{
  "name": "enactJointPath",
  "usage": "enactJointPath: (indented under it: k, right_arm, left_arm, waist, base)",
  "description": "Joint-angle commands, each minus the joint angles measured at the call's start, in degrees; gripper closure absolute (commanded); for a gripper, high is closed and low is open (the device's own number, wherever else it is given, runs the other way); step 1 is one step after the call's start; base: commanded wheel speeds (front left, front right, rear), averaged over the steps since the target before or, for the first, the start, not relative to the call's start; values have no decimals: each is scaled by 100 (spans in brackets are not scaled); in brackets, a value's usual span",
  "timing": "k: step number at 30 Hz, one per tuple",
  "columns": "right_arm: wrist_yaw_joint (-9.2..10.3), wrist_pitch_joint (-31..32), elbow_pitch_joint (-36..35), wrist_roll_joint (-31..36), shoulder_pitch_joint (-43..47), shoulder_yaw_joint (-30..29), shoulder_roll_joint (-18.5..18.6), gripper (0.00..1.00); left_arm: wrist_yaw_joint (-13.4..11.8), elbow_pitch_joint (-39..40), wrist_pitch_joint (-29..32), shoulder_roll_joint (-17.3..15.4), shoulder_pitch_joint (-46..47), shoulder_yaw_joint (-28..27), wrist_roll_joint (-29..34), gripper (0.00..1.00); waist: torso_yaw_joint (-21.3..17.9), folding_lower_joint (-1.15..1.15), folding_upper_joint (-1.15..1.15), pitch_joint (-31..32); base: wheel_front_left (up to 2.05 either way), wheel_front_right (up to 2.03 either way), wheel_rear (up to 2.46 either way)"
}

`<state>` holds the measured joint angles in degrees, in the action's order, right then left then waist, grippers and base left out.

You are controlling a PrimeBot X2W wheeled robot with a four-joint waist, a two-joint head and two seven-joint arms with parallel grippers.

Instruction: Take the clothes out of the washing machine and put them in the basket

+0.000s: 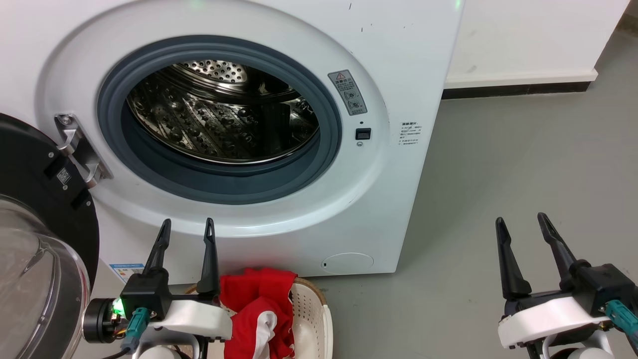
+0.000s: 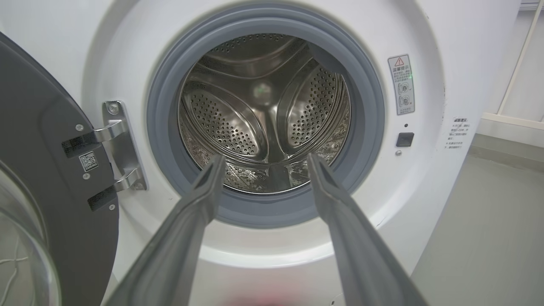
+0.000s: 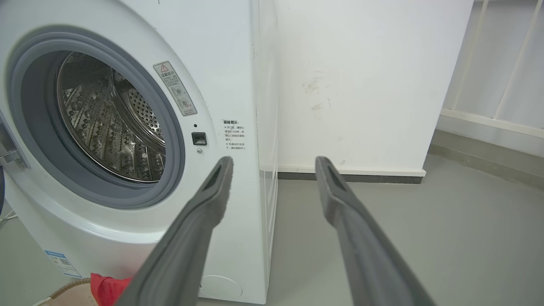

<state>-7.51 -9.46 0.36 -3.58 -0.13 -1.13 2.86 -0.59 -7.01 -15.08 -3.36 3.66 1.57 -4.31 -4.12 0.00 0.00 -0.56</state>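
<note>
The washing machine (image 1: 408,75) is a big white box of smooth, glossy metal standing on a matte grey floor (image 1: 498,189) against a white wall (image 1: 523,35). Its round door (image 1: 35,199), a black rim around a bulging glass bowl, is swung wide open to the left on a bright metal hinge (image 1: 79,149). A broad ring of dull grey rubber (image 1: 112,124) frames the opening. Behind it the drum (image 1: 214,124) shows shiny steel, embossed and punched with small holes, with smooth raised ribs running to the back.

The basket (image 1: 310,319) sits on the floor just in front of the machine's base. It is cream plastic with rounded corners, perforated walls and a brown rim. The clothes (image 1: 259,304) lie crumpled inside it, soft bright red fabric with a white panel, and they bulge above the rim.

The left gripper (image 1: 188,225) hangs in front of the machine's lower panel, just left of the clothes, with its two long, dark, tapered fingers spread apart and nothing between them. The right gripper (image 1: 521,220) hangs over bare floor, well to the right of the machine. Its fingers are also spread wide and hold nothing.

A small grey warning sticker (image 1: 347,92) and a black latch socket (image 1: 363,133) sit beside the ring.
</note>
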Motion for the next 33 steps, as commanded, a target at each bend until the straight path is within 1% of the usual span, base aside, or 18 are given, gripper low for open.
enactJointPath:
  k: [1,3,4,7,13,15,33]
  right_arm:
    - [4,10,-6,-15,40,7,3,0]
    - [4,10,-16,-20,38,7,3,0]
    - [0,1,-2,-2,8,-1,0,100]
    - [0,-7,80,-97,50,22,-4,100]
    - [0,99,169,-925,-2,14,35,100]
    - [0,149,230,-1297,-42,12,57,100]
    - [1,411,503,-3215,-204,-12,130,100]
  left_arm:
    - [-30,-9,-14,-26,-23,4,-27,0]
    - [-30,-7,-14,-37,-12,14,-33,0]
    - [-15,-2,1,-13,0,13,-2,100]
    - [5,-135,51,2,20,-41,-96,100]
    - [73,-228,286,5,82,-152,-841,100]
    - [105,-228,354,6,74,-164,-1196,100]
    - [275,-298,754,15,103,-287,-3037,100]
  waist:
    - [2,0,0,-2]
    - [3,0,0,-4]
    - [3,0,0,-4]
    - [7,0,0,-3]
    - [28,0,0,-1]
    - [38,0,0,0]
    - [96,0,0,6]
  base:
    - [0,0,0]
    - [0,0,0]
    - [0,0,0]
    - [0,0,0]
    - [0,0,0]
    - [0,0,0]
    - [0,0,0]
